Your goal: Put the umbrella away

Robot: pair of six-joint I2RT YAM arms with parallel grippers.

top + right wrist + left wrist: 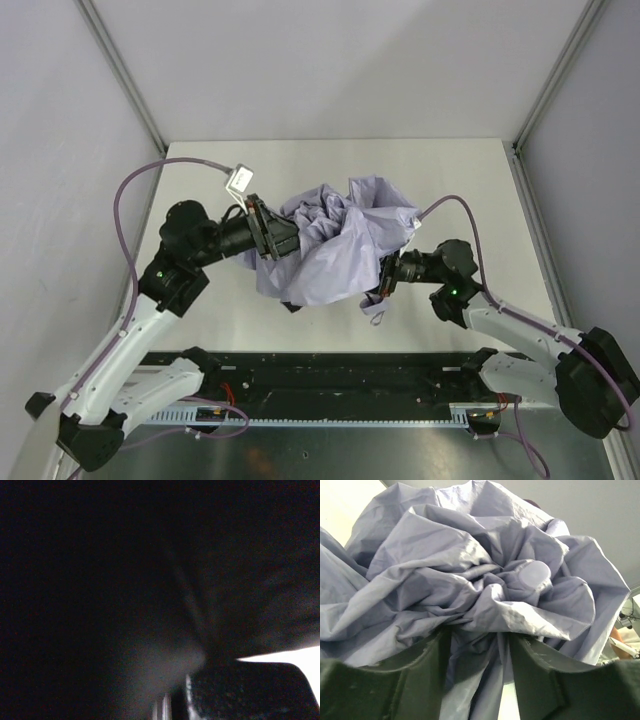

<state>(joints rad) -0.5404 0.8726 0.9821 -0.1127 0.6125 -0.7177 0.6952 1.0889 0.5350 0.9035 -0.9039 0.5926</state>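
The umbrella (335, 250) is held crumpled above the middle of the table, its pale lavender canopy bunched up. Its round top cap (535, 574) shows in the left wrist view. A thin loop strap (378, 312) hangs at the canopy's near right edge. My left gripper (272, 240) is pressed into the canopy's left side. Its dark fingers (432, 675) are spread around folds of fabric (475, 680). My right gripper (386, 278) is tucked under the canopy's right edge, fingertips hidden. The right wrist view is almost black, with only one dark finger (245, 692) showing.
A small white connector block (239, 178) on the left arm's lavender cable (135, 185) hangs over the table's back left. Grey walls and metal posts close in the table on three sides. A black rail (330, 385) runs along the near edge.
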